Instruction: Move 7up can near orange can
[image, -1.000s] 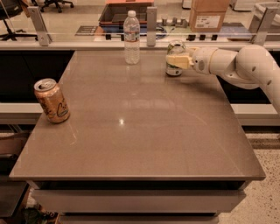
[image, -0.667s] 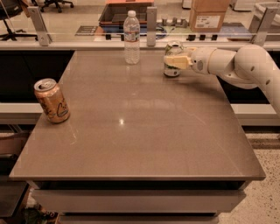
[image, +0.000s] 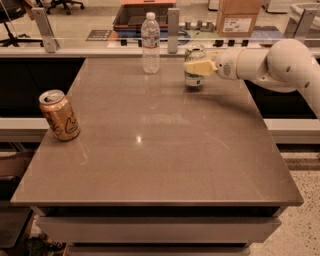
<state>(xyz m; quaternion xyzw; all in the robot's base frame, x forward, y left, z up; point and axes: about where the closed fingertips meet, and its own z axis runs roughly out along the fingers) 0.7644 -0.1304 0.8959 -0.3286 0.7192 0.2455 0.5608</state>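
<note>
The tool (image: 199, 67), at the worktop's (image: 165, 150) far side, grips the upright 7up can (image: 194, 81). The orange can (image: 59, 115) stands well apart, near the view's left edge.

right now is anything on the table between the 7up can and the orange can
Nothing visible. The gripper grips the 7up can at the far right; bare table runs to the orange can at the left edge. The water bottle stands left of the 7up can, behind that line.
</note>
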